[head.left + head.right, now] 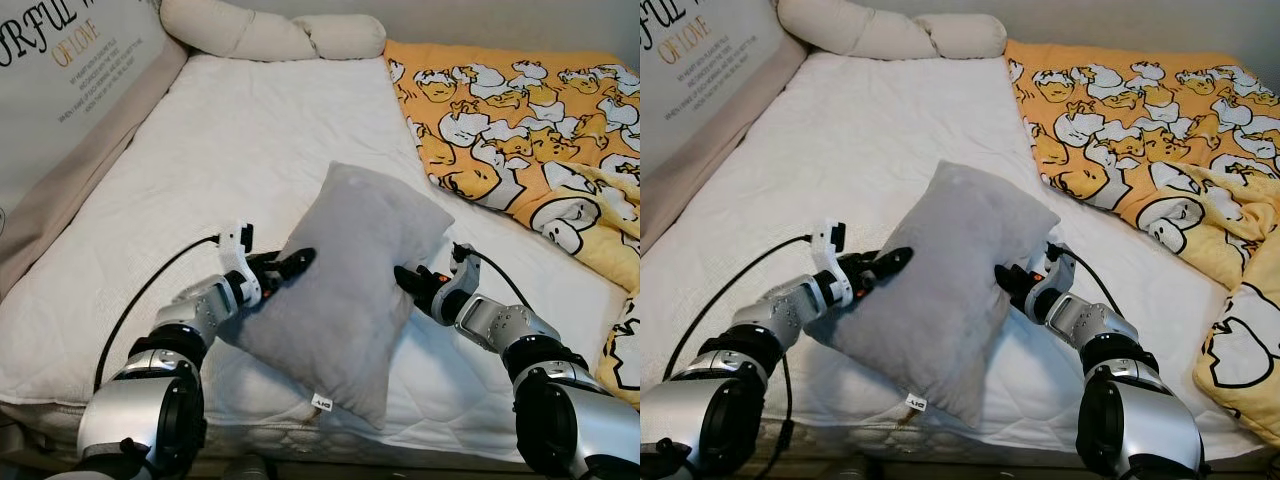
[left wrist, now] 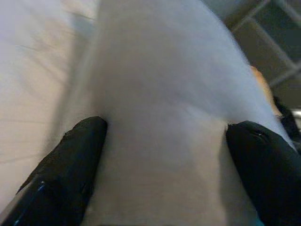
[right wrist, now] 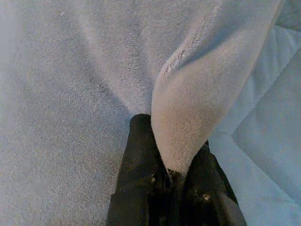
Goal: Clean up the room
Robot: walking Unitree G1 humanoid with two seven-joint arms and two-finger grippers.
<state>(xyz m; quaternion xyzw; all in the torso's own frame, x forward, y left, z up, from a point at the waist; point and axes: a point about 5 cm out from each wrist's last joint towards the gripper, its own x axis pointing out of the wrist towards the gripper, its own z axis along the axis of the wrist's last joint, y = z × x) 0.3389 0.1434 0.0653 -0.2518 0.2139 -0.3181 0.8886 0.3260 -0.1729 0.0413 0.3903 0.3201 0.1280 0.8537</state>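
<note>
A grey pillow [image 1: 350, 290] is held between both end effectors above the near edge of the bed [image 1: 230, 170], tilted, with one corner hanging past that edge. The left end effector [image 1: 290, 263] is spread around the pillow's left side, its two black fingers [image 2: 70, 174] set wide with the soft bulk bulging between them. The right end effector [image 1: 415, 277] is clenched on a pinched fold of the pillow's right edge, as seen in the right wrist view, where the fabric is nipped between the fingers.

The step in hand is judged to be the carrying of the pillow to its place, probably toward the head of the bed, where a long cream bolster [image 1: 270, 32] lies along the far edge. Both holds should be kept level and moved together, so that the pinched fold is not dragged free; the loose filling will sag, so a slow lift is advised.

The pillow is plush and short-napped, rectangular, with a small label at its lower corner. The mattress cover is white and quilted. An orange duck-printed blanket [image 1: 520, 130] is crumpled at the bed's right side.
</note>
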